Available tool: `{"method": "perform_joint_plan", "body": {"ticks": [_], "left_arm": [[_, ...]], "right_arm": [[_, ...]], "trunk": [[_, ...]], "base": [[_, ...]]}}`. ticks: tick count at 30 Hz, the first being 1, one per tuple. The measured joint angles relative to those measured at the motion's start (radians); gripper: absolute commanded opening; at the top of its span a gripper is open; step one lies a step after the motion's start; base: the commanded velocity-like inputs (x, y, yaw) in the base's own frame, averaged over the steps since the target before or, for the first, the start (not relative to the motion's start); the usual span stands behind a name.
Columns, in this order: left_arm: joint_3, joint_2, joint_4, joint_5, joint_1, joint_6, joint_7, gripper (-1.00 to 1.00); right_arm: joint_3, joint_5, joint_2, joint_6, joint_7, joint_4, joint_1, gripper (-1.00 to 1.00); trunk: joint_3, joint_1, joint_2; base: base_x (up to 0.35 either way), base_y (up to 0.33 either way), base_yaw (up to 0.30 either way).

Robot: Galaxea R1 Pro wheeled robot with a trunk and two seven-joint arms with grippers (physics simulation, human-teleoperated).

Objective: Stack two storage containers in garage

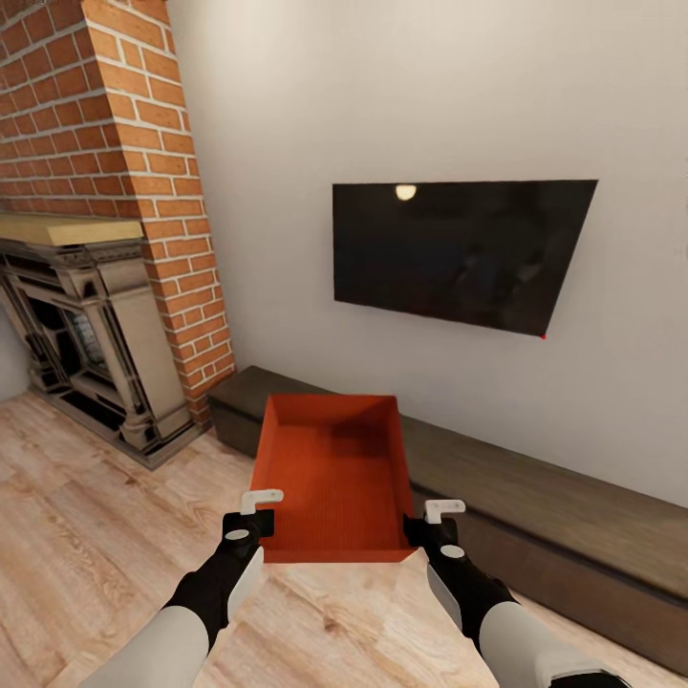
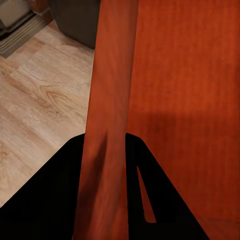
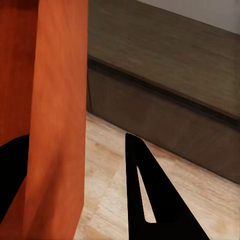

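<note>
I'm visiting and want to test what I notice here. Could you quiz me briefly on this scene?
1. True or false: the orange-red container rests on the plank floor.
2. Which part of the container does each gripper straddle? A) a side wall B) the base C) a lid
3. What hangs on the white wall above the low dark bench?

Key:
1. False: it is held up between the left gripper and right gripper.
2. A: a wall runs between the fingers in both wrist views.
3. A dark TV screen.
</note>
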State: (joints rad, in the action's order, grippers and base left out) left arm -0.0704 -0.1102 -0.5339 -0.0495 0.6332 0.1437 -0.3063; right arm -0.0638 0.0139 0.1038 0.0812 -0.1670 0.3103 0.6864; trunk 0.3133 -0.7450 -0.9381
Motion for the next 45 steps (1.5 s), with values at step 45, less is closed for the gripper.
{"method": "perform_joint_plan", "body": {"ticks": [45], "left_arm": [[0.000,0.000,0.000,0.000,0.000,0.000,0.000,-1.00]], "right_arm": [[0.001,0.000,0.000,0.001,0.001,0.000,0.000,-1.00]], "trunk": [[-0.068,0.000,0.000]], "base": [[0.000,0.000,0.000]]}}
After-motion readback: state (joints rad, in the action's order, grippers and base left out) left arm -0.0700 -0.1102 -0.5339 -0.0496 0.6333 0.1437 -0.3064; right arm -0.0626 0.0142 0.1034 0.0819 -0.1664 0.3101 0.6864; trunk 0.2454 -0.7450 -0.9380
